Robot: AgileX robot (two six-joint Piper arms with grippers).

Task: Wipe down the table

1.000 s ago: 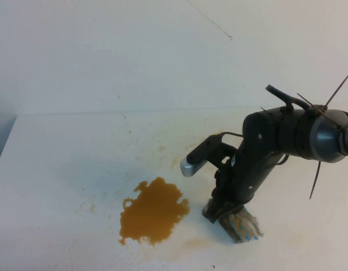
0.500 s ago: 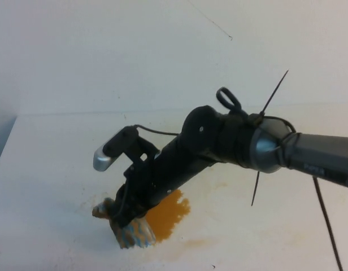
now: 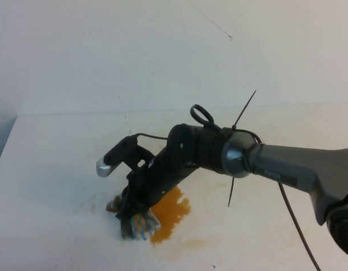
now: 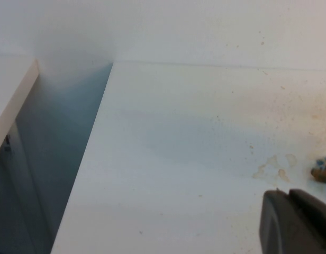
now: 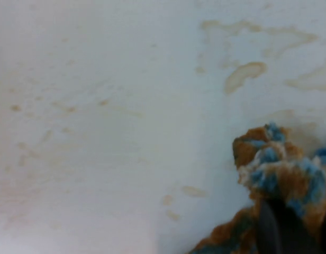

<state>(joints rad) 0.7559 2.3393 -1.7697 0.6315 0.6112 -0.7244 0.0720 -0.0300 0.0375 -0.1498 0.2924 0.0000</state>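
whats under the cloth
Orange spill shows beside the cloth on the table; what lies beneath is covered by the cloth, pinched in the right gripper. Left gripper hangs near the table's left side.

The light fell soft and even from above, and the white table came out bright, close to washed out, with no hard glare. My right arm threw only a faint, blurred grey shadow on the surface beneath it. From my left wrist, a pale bluish shade lay across the tabletop, and the gap beside its edge was dim. From my right wrist everything looked soft. The cloth was fuzzy and out of focus, and the stains were smeared.
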